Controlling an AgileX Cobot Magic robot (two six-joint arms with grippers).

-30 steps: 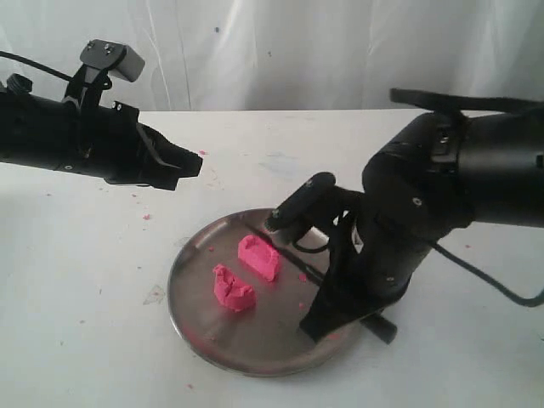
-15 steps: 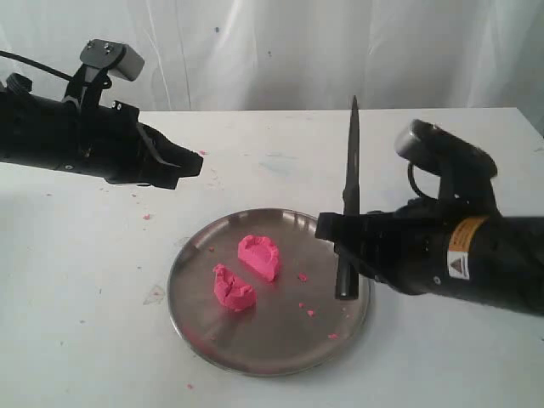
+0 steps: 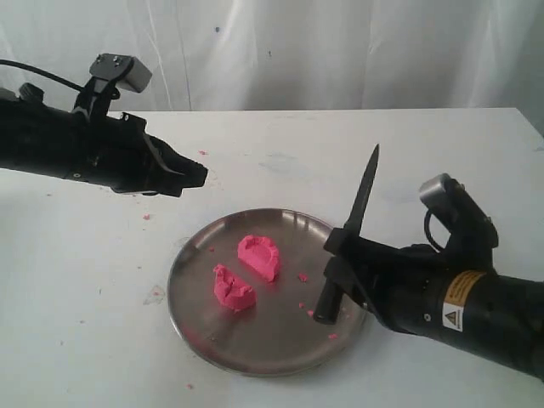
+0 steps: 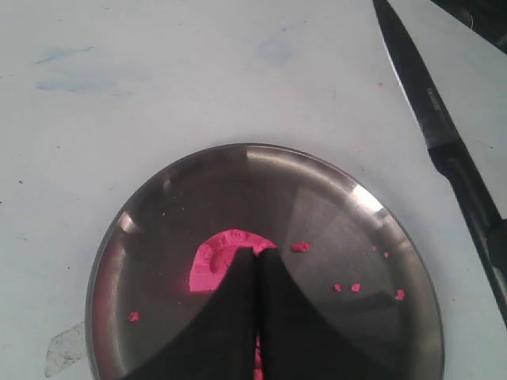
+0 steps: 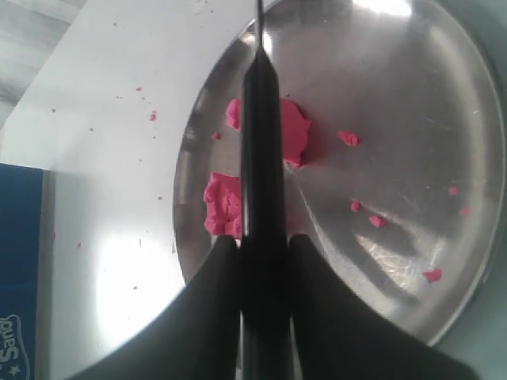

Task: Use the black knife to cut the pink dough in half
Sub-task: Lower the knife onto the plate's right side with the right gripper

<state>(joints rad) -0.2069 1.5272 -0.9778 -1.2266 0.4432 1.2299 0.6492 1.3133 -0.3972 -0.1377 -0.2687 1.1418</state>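
The pink dough lies in two pieces on the round steel plate. My right gripper is shut on the handle of the black knife. The knife is lifted over the plate's right edge, tilted, with its tip pointing up. In the right wrist view the knife runs between the fingers of the right gripper, above both dough pieces. My left gripper hangs shut and empty above the table, left of the plate. Its tips hide part of one dough piece.
Pink crumbs are scattered on the plate, and more lie on the white table. A scrap of tape lies left of the plate. A blue box shows at the table's side. A white curtain hangs behind.
The right arm rose from its hunched pose over the plate. The knife came up off the plate, stood upright, and now tilts. The left arm dipped slightly.
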